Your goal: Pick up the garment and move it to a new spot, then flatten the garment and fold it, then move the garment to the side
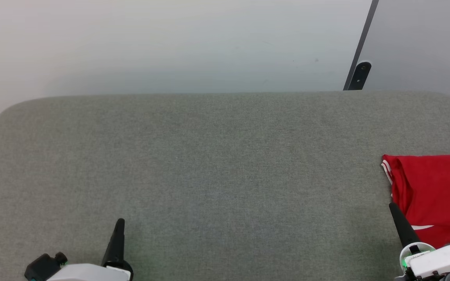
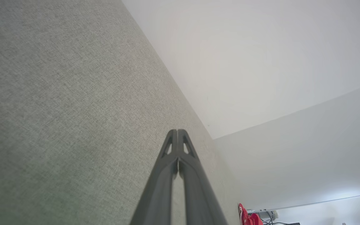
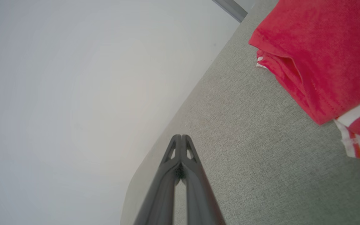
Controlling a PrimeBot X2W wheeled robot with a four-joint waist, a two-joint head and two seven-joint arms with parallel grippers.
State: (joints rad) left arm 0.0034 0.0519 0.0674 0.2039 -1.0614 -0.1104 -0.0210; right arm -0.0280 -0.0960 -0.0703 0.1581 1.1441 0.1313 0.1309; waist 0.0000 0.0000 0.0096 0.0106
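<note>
Garment [image 1: 436, 195] red, folded into a compact stack, on the grey worktop [image 1: 225, 156]. It runs out of the head view on the right side, so I cannot tell whether it lies fully on the worktop. Judged from this: fold done, garment set aside, task near its end.

Risks:
- Right claw [image 1: 392, 207] lies close along the garment's near edge. A sideways swing toward the garment could catch the top layer and drag the fold open.
- Striped sleeve end [image 3: 355, 147] pokes out from under the stack. Loose cloth like that snags easily on a passing finger.
- If the garment overhangs the worktop, a nudge could slide it off.

Claws:
- Right claw: fingers pressed together, nothing between them. In the right wrist view the tips sit over bare worktop, just beside the garment and apart from it. Contact lower along the finger I cannot tell.
- Left claw [image 1: 120, 222]: fingers together, empty, over bare worktop, well apart from the garment.
</note>
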